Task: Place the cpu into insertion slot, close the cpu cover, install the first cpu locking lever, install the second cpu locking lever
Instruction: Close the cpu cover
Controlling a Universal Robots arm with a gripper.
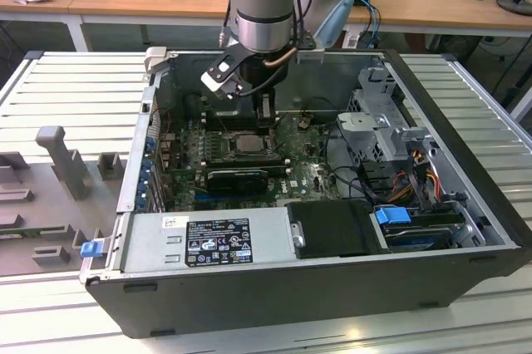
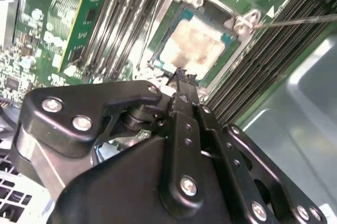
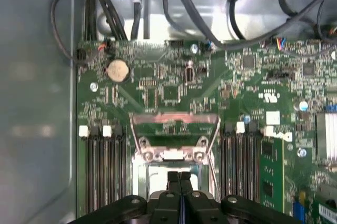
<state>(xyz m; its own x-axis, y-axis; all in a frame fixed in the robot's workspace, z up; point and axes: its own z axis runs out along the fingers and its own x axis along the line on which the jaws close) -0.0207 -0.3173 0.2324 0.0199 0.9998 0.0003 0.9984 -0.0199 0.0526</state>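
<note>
Gripper [image 2: 184,77] low inside the case, fingertips pressed together with nothing between them, right at the near edge of the cpu [image 2: 194,48]. The cpu lies flat in its socket. Just beyond the cpu, the cpu cover [image 3: 174,118] stands swung open. Farther past it, a coin battery [image 3: 117,70] on the motherboard [image 3: 253,77].

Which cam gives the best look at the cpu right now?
Second wrist view: the cpu is large, its top almost fully visible. Exterior view shows it small inside the case; in the first wrist view the hand hides most of it.
</note>
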